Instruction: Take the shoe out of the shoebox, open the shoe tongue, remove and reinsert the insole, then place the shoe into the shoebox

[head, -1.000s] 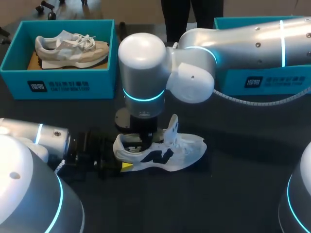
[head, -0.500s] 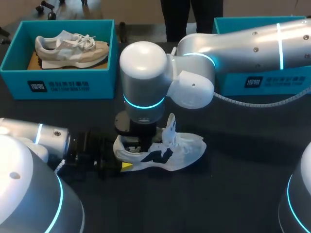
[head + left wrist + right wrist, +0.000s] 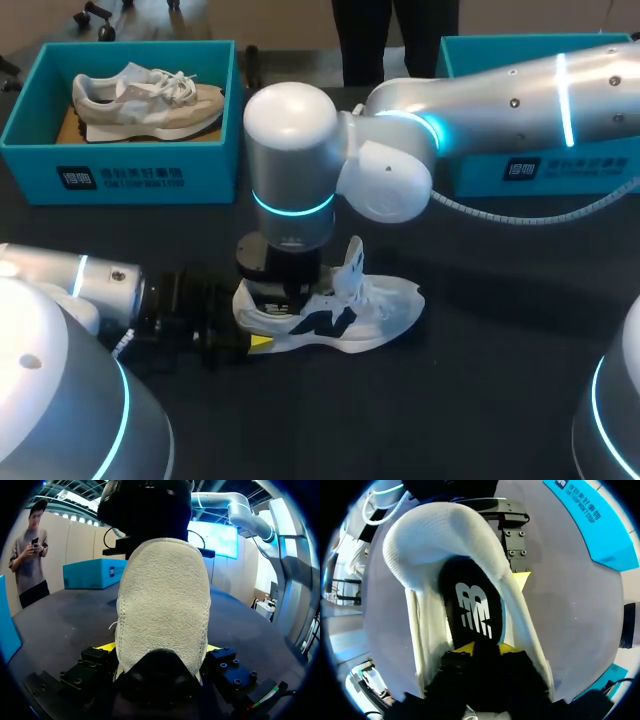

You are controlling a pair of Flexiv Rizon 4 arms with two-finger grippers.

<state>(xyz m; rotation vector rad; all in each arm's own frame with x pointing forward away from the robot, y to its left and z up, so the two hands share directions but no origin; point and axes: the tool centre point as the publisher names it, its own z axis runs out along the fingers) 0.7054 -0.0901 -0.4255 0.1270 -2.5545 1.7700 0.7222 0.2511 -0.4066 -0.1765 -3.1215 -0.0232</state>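
White sneaker (image 3: 350, 318) sits on its sole at lower centre on the dark table (image 3: 480, 400). Soft mesh upper, probably light, heel the firmest hold. My left gripper (image 3: 252, 343) clamps the nubby heel. My right gripper (image 3: 285, 292) is down the collar over the black insole (image 3: 475, 605), likely floppy; whether it grips I cannot tell.

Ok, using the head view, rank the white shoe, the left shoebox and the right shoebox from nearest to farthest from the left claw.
1. white shoe: mid-table, its heel gripped in the left claw.
2. left shoebox: at the far left, holding a beige shoe.
3. right shoebox: at the far right, across from the claw.
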